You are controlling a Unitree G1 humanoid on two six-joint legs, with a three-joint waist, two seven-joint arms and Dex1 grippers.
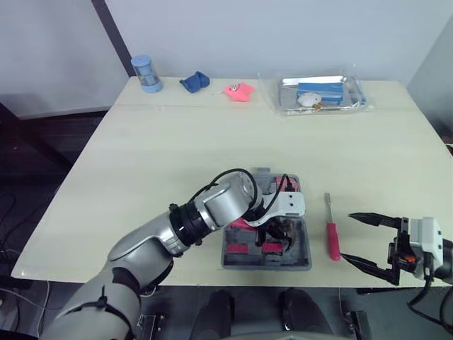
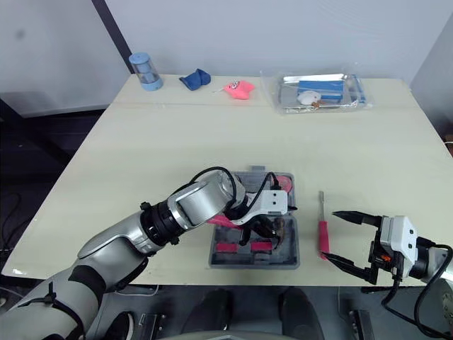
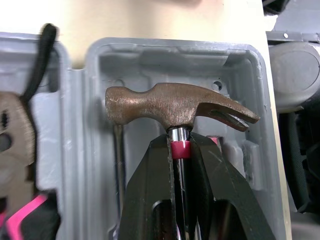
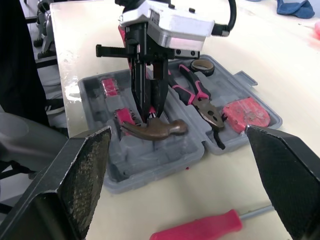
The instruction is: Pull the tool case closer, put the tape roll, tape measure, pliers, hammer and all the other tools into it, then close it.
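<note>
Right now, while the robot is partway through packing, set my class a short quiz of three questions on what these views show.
1. True or false: the left gripper grips the hammer just below its head, and the pliers lie in the tool case.
2. Which tool lies on the table, outside the case? A hammer, B pliers, C screwdriver.
3. Fill in: the right gripper is ____.

Key: 1 true; 2 C; 3 open.
</note>
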